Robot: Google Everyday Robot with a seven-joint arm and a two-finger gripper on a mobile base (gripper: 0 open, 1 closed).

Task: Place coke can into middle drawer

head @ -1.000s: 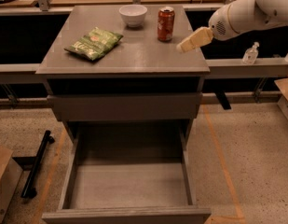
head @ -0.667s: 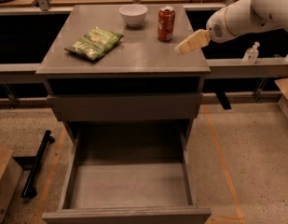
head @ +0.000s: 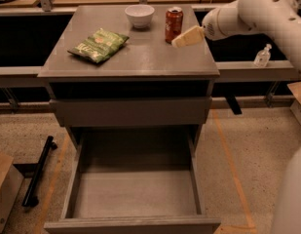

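Red soda can w/ silver top [head: 174, 24] stands upright on the matte-grey cabinet top [head: 140, 57], just left of the cream-coloured gripper [head: 180, 41], near the can's base; can't tell if they touch. Whether the gripper is released or clenched can't be told either. It hangs low over the top's right-rear part, pointing left and tilted down, on the white robot arm [head: 257, 13] that reaches in from the right.

Round white bowl [head: 139, 15] sits left of the gripper, beyond the can, near the back edge. Flat green chip bag [head: 98, 45] lies further left, well apart from the gripper.

Wide grey open drawer [head: 135, 194] is well below the gripper and toward the camera, pulled out, floor bare. Flat grey closed drawer front [head: 130, 112] is between it and the cabinet top.

Small clear bottle [head: 262, 56] stands right of the gripper, on a ledge behind the cabinet. Long black bar [head: 39, 172] lies on the speckled floor, far left and below.
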